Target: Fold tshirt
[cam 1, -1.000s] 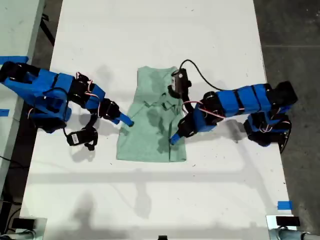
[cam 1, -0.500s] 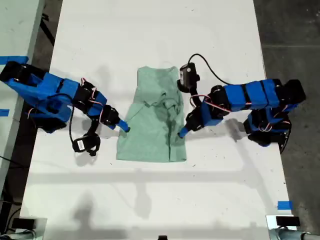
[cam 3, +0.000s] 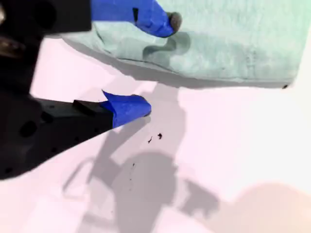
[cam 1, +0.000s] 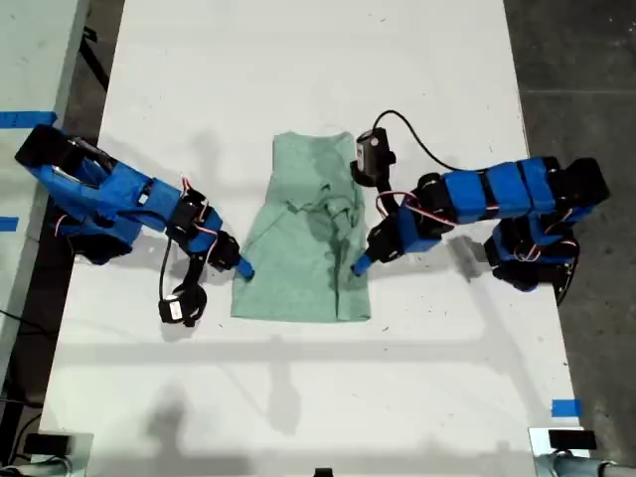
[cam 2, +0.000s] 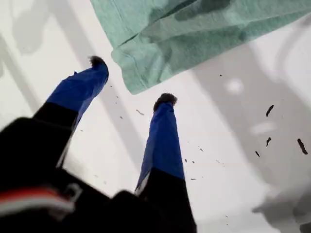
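In the exterior view the tshirt (cam 1: 298, 273) lies flat in the middle of the white worktop (cam 1: 318, 397), neck end toward the top of the picture and straight hem toward the bottom. Its upper part is rumpled, with a fold of cloth turned in near the exterior view's right. My first hand (cam 1: 241, 268) comes in from the exterior view's left and sits at the shirt's left edge, a little above the lower left corner. My second hand (cam 1: 359, 266) comes in from the exterior view's right and sits on the shirt's right edge at about the same height. Bare worktop stretches wide above and below the shirt. At the sides the two arms fill the strips between shirt and worktop edge.

In the first wrist view my first hand (cam 2: 131, 80) is spread. Both blue fingers (cam 2: 163, 136) are over bare worktop (cam 2: 228, 155), and a hemmed corner of the shirt (cam 2: 194, 34) points into the gap between their tips. Whether either tip touches the cloth I cannot tell, and nothing is pinched.

In the second wrist view my second hand (cam 3: 158, 64) is also spread and straddles the shirt's edge. One finger (cam 3: 150, 17) is over the cloth (cam 3: 233, 43), the other (cam 3: 126, 108) over the worktop (cam 3: 223, 155) just outside it. The edge runs on past the tips to a corner, with open worktop alongside.
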`<state>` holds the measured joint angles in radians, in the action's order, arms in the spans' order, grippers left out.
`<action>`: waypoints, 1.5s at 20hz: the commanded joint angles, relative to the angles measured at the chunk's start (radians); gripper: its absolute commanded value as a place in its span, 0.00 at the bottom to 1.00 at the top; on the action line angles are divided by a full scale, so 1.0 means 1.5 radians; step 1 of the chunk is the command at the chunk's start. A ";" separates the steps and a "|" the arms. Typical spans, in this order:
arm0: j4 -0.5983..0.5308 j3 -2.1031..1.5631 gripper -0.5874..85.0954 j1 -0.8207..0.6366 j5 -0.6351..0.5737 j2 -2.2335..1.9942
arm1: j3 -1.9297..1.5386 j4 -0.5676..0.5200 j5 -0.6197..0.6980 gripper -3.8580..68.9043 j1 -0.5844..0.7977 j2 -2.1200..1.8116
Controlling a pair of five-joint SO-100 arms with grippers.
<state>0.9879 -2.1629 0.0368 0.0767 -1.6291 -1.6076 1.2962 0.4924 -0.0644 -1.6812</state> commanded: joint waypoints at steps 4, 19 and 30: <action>-0.044 0.071 0.24 0.011 0.007 0.050 | -0.009 -0.032 -0.009 0.38 -0.006 -0.048; 0.195 0.140 0.01 -0.021 0.108 -0.049 | -0.058 -0.061 -0.028 0.38 -0.011 -0.067; 0.133 0.642 0.03 -0.038 -0.035 0.382 | -0.088 -0.082 -0.039 0.37 -0.018 -0.083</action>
<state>1.2809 -1.2686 -0.0046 0.0583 -1.0492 -1.7441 1.2088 0.4464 -0.0752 -1.7365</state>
